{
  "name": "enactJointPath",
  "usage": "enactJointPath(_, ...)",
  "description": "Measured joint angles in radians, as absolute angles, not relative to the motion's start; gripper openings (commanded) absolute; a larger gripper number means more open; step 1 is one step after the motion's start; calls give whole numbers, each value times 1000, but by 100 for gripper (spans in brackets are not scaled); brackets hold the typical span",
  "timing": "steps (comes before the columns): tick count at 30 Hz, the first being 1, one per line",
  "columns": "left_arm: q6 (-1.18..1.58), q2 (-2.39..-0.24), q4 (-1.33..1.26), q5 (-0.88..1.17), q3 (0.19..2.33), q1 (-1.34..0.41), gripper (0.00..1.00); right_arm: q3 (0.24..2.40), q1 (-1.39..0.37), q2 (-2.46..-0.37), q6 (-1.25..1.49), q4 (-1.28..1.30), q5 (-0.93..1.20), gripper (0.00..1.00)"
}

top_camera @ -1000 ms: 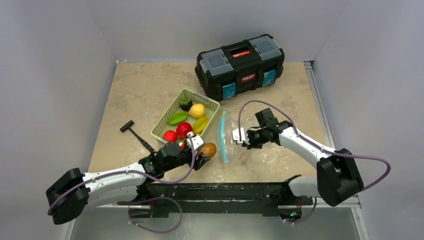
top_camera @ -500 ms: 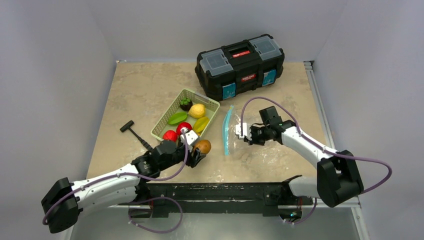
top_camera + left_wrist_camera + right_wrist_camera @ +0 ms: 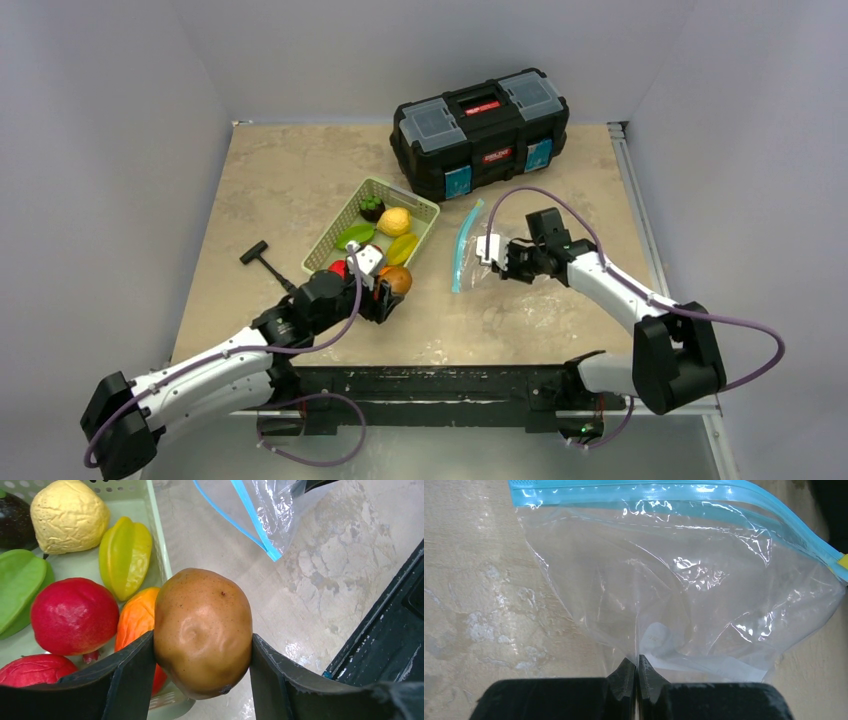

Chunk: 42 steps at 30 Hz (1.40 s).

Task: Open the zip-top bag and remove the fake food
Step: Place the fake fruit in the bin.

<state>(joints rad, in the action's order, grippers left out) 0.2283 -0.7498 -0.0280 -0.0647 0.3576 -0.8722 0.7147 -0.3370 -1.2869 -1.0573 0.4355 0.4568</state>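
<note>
The left gripper [image 3: 202,641] clamps the brown fruit [image 3: 200,610] over the basket [image 3: 159,555] corner. Best to centre it above the other food [image 3: 74,615] before releasing. The right gripper [image 3: 637,672], jaws pinched together, holds the bag [image 3: 674,580] by its bottom; it looks empty.

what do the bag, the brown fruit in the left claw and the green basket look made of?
The zip-top bag: thin clear plastic film, glossy; it crinkles and glints, with a teal zip strip along one edge. The brown fruit: probably moulded plastic, with a satin sheen, speckled paint and shallow dents. The basket: likely rigid plastic, pale green, matte, with a perforated wall.
</note>
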Motion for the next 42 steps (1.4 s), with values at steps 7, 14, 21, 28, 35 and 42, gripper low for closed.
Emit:
enactJointPath(7,268,-744,-6,-59,384,-809,0,715,-310,-1287,-1035,414,434,0)
enactJointPath(14,296,-739,2,-45,389,-764,0,715,-294,-1286,-1023,400,432,22)
enactJointPath(21,329,-739,18,-30,398,-715,0,715,-289,-1240,-1027,400,437,55)
enactJointPath(28,360,-753,19,-17,417,-680,0,715,-287,-1183,-1039,405,460,69)
enactJointPath(35,386,-762,22,5,425,-638,0,714,-286,-1131,-1085,450,523,73)
enactJointPath(42,410,-787,27,19,451,-602,0,714,-285,-1095,-1124,479,580,74)
